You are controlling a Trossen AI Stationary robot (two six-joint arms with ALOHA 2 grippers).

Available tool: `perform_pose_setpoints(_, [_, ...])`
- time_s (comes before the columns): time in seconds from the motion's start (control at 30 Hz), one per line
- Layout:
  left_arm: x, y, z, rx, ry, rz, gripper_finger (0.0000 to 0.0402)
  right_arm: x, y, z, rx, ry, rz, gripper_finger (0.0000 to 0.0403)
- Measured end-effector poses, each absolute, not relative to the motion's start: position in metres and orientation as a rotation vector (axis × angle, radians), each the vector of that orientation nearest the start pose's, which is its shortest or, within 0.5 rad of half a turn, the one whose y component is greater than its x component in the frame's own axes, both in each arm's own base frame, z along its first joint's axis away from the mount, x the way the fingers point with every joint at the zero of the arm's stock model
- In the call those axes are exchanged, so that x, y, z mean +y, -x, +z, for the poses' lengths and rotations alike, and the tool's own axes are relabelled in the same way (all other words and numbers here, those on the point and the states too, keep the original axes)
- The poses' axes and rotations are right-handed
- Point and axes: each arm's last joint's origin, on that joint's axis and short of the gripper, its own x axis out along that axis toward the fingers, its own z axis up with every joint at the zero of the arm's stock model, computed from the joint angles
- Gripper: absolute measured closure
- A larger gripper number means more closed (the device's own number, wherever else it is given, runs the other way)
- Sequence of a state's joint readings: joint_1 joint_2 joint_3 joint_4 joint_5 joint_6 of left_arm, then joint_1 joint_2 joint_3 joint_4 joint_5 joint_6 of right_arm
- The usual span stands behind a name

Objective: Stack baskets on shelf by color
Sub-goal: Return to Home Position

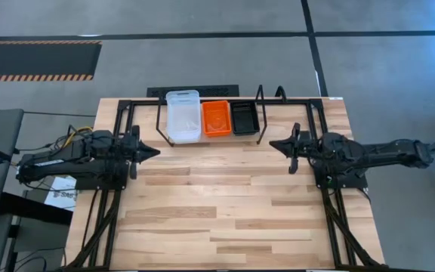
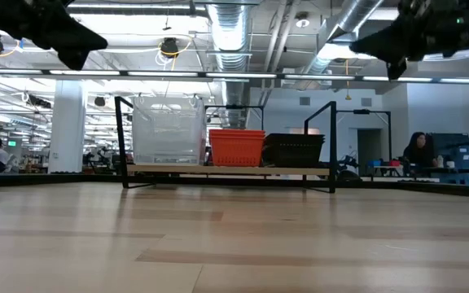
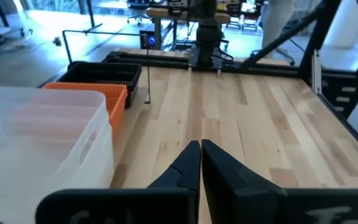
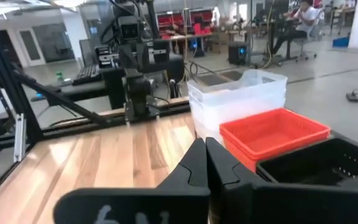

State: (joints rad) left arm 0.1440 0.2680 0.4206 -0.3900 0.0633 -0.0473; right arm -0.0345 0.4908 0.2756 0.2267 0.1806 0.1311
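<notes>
The shelf (image 1: 211,140) stands at the table's far edge, a wooden board in a black wire frame. On it sit three stacks side by side: clear baskets (image 1: 183,116) on the left, orange-red baskets (image 1: 217,119) in the middle, black baskets (image 1: 244,117) on the right. The low view shows the clear stack (image 2: 167,130) tallest, then the orange (image 2: 236,147) and the black (image 2: 294,149). My left gripper (image 1: 155,152) hovers shut near the shelf's left end; my right gripper (image 1: 272,144) hovers shut near its right end. Both hold nothing.
Black frame rails (image 1: 317,136) run along the table's left, right and far sides. The wooden tabletop (image 1: 217,204) spreads in front of the shelf. The shelf's upright wire loops (image 1: 261,94) rise beside the stacks. People sit in the room beyond (image 2: 418,150).
</notes>
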Motion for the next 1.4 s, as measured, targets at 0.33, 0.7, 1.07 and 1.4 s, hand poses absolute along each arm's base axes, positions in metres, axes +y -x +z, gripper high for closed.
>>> perform_pose_setpoints(0.33, [0.01, -0.104, 0.211, 0.107, 0.04, -0.02, 0.0401, -0.011, -0.134, 0.214, -0.102, -0.102, -0.219, 0.0403])
perform_pose_setpoints(0.7, [0.016, -0.103, 0.165, 0.158, 0.095, 0.156, 0.0401, -0.023, -0.138, 0.207, -0.048, -0.134, -0.284, 0.0403])
perform_pose_setpoints(1.07, [0.017, -0.103, 0.16, 0.152, 0.08, 0.218, 0.0401, -0.039, -0.152, 0.191, 0.057, -0.083, -0.364, 0.0403])
perform_pose_setpoints(1.4, [0.019, -0.103, 0.161, 0.132, 0.173, 0.28, 0.0401, -0.047, -0.137, 0.169, -0.081, -0.1, -0.379, 0.04])
